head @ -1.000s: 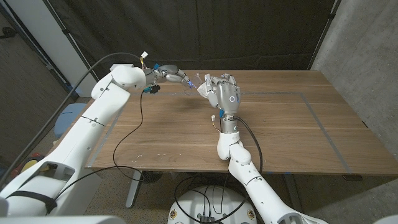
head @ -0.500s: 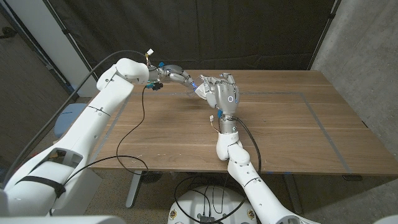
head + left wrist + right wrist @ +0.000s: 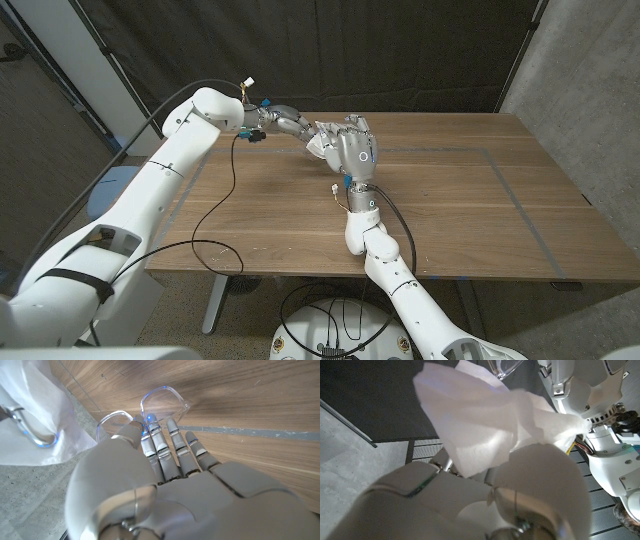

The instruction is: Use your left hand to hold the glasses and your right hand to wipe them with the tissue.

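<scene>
Upper centre of the head view, above the brown wooden worktop (image 3: pixel 450 210): the left hand (image 3: pixel 288 122) pinches the clear plastic glasses (image 3: pixel 150 410), lenses running left to right. Immediately right, touching, the right hand (image 3: pixel 355 150) clutches the crumpled white tissue (image 3: pixel 490 425). Open worktop stretches right and below.

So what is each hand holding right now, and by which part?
The left hand holds the clear-framed glasses near the bridge between the lenses; the right hand grips the white tissue by one bunched end.
</scene>
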Robot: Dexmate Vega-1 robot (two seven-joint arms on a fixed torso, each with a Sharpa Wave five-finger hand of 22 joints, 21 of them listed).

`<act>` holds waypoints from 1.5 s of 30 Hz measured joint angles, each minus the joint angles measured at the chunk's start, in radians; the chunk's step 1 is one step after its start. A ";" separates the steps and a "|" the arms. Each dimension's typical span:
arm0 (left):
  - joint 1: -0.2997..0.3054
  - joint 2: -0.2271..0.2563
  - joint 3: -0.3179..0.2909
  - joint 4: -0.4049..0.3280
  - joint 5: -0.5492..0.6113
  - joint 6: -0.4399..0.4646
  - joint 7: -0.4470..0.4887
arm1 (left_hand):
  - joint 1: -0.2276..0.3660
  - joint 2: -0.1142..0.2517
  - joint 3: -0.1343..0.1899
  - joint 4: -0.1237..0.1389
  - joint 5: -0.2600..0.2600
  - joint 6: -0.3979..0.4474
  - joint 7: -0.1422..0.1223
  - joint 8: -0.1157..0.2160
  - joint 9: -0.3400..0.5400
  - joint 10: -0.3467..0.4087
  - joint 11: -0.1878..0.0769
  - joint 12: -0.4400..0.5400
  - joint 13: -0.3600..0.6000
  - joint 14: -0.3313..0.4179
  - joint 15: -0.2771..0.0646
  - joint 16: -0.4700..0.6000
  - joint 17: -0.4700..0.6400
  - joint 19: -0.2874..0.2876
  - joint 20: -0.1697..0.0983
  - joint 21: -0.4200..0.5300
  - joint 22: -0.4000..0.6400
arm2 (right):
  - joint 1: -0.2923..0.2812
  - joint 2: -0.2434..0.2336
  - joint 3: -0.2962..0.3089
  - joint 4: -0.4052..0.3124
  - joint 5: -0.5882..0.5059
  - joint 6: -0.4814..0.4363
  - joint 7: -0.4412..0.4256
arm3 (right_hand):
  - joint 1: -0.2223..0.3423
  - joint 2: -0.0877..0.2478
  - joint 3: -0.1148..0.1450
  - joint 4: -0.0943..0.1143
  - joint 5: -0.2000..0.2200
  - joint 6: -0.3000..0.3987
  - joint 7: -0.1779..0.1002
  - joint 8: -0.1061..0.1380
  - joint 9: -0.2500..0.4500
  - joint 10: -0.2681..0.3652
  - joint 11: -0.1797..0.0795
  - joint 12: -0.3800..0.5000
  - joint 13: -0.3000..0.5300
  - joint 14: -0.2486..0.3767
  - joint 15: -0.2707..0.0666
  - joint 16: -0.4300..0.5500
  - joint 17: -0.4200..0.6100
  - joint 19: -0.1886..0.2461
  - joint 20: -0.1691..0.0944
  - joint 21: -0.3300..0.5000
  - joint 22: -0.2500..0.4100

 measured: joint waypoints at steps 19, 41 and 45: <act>-0.025 -0.025 0.002 0.039 -0.019 -0.005 -0.060 | 0.000 0.000 0.000 0.000 0.004 -0.005 0.005 -0.002 0.022 0.001 0.001 0.005 0.000 0.000 0.000 0.002 0.005 0.000 0.000 0.013 0.005 | 0.062 0.003 -0.037 0.085 -0.003 0.015 0.000 | 0.011 -0.011 -0.028 0.003 0.000 0.029 -0.004 -0.028 -0.004 -0.004 0.011 -0.024 -0.026 -0.007 0.007 0.028 0.032 -0.027 -0.002 0.043 0.014; -0.024 -0.032 -0.009 0.051 -0.054 -0.025 -0.078 | 0.010 -0.005 -0.001 -0.001 0.003 0.002 0.012 -0.003 0.033 0.004 0.004 0.012 0.004 0.011 0.000 0.012 0.010 0.000 0.000 0.028 0.005 | 0.076 0.001 -0.055 0.125 0.011 0.093 -0.002 | 0.026 -0.003 -0.058 0.006 0.008 0.047 0.011 -0.064 -0.003 0.007 0.011 -0.037 -0.028 -0.016 0.008 0.039 0.046 -0.050 0.003 0.086 0.028; -0.024 -0.034 -0.009 0.054 -0.054 -0.025 -0.078 | 0.011 -0.006 -0.001 -0.001 0.003 0.008 0.017 -0.003 0.033 0.004 0.004 0.013 0.004 0.011 0.000 0.012 0.010 0.000 0.000 0.028 0.009 | 0.076 0.001 -0.055 0.125 0.012 0.116 -0.001 | 0.028 -0.004 -0.061 0.008 0.008 0.059 0.002 -0.067 0.001 0.012 0.016 -0.036 -0.028 -0.018 0.007 0.039 0.051 -0.050 0.003 0.094 0.028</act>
